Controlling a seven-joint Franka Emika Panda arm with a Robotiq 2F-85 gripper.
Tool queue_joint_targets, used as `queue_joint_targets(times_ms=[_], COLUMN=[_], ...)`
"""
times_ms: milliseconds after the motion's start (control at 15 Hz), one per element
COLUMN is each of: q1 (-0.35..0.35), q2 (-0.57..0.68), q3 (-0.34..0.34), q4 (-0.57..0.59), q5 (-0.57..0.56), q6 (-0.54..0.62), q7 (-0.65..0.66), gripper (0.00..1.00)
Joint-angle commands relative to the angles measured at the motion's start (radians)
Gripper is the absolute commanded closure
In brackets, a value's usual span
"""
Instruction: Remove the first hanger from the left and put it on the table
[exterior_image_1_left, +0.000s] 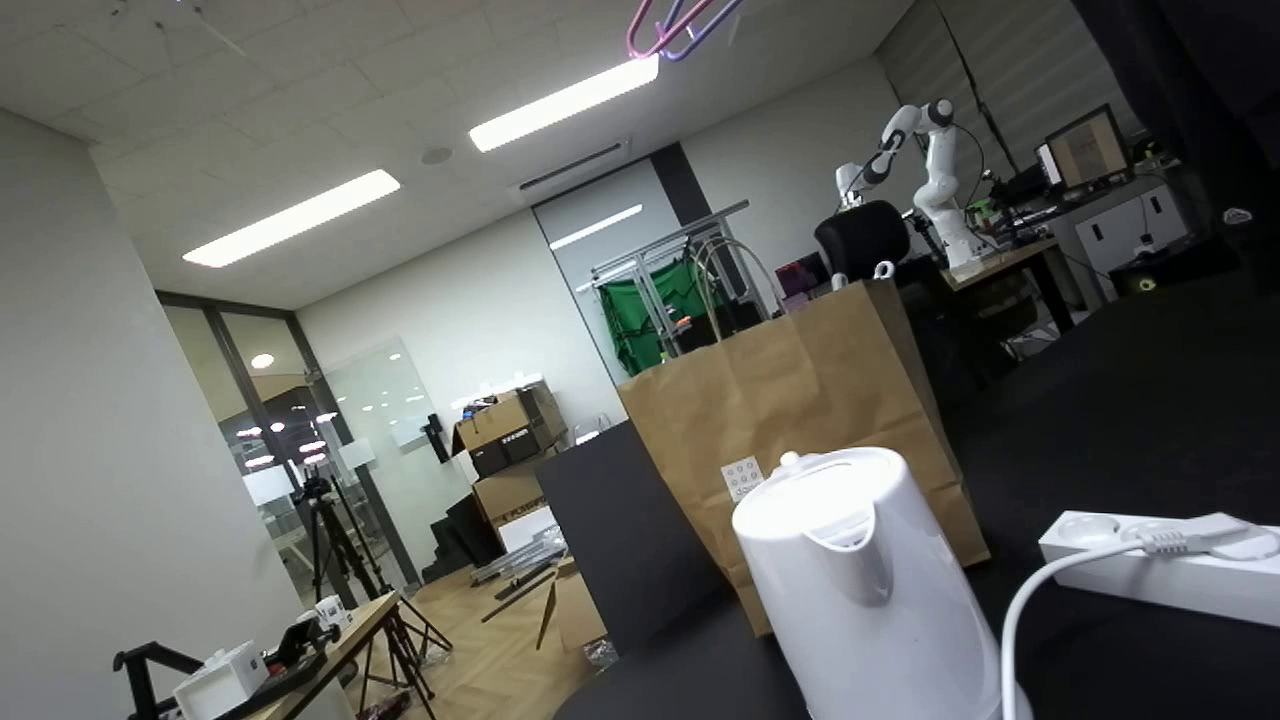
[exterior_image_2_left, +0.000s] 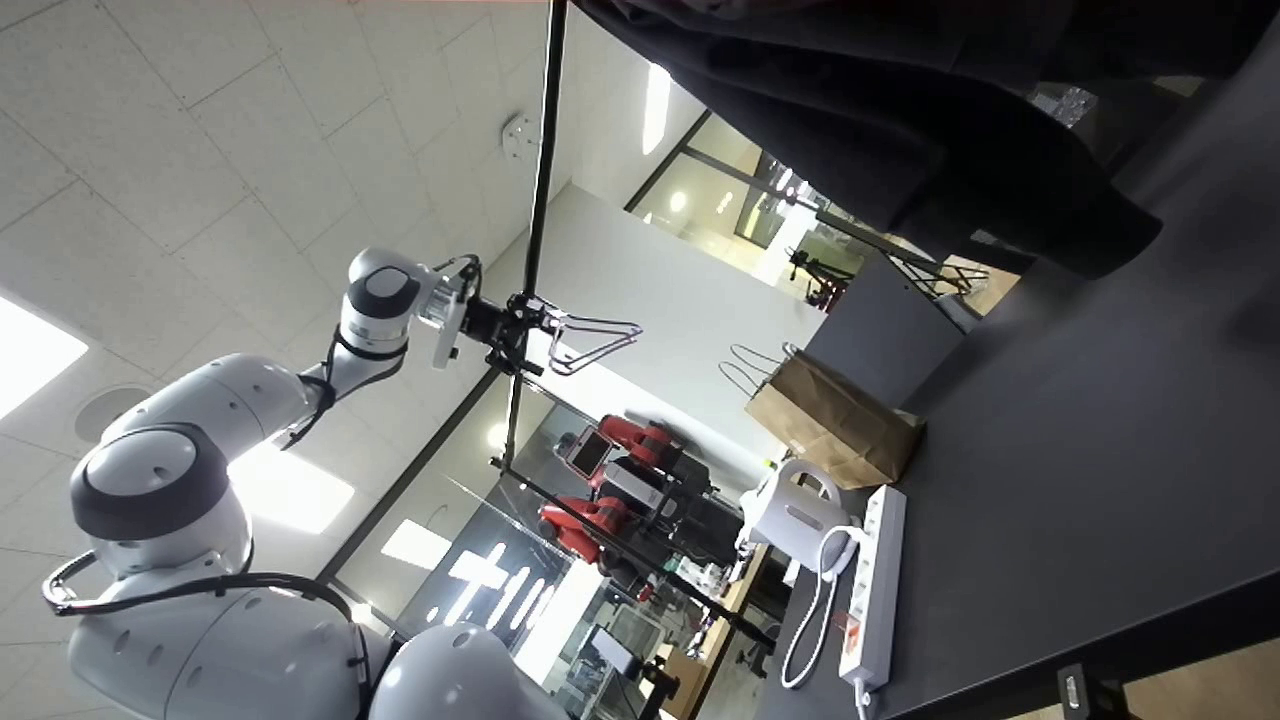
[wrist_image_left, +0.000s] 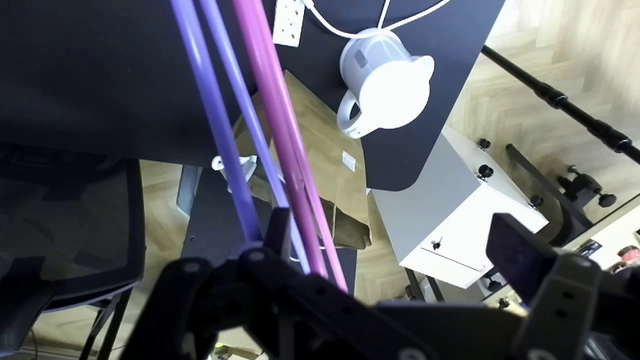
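Note:
The pink hanger (wrist_image_left: 280, 110) and a purple hanger (wrist_image_left: 220, 115) run side by side in the wrist view, down to my gripper (wrist_image_left: 400, 237). My gripper is open, with nothing shut between its fingers. The pink rods pass just inside the left finger; that fingertip appears between the purple rods. In an exterior view the pink hanger's end (exterior_image_1_left: 648, 45) shows at the top edge. In an exterior view my gripper (exterior_image_2_left: 538, 342) is high, at the hangers' hook end (exterior_image_2_left: 637, 331); the hooks are hard to make out. The black table (exterior_image_2_left: 1050, 450) is far below.
A black pole (exterior_image_2_left: 541, 170) runs right by the gripper. On the table stand a brown paper bag (exterior_image_2_left: 835, 415), a white kettle (exterior_image_2_left: 795, 515) and a white power strip (exterior_image_2_left: 876, 590) with a cable. Dark cloth (exterior_image_2_left: 900, 130) hangs over the table. A chair (wrist_image_left: 70, 215) stands beside it.

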Motion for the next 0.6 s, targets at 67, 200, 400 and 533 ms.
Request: queue_joint_targets(times_ms=[67,200,400,533], q1=[0.005,0.004,0.005,0.006], q2=[0.008,0.005,0.005,0.002], q3=[-0.009,-0.001,0.004,0.01], q4=[0.0,-0.014,-0.017,-0.017], q5=[0.001,-0.026,-0.034,-0.043], q6=[0.0,0.017,0.026,0.031], q7=[-0.018,-0.015,-0.005,-0.002], gripper=[0.25,0.33,0.55,0.69])
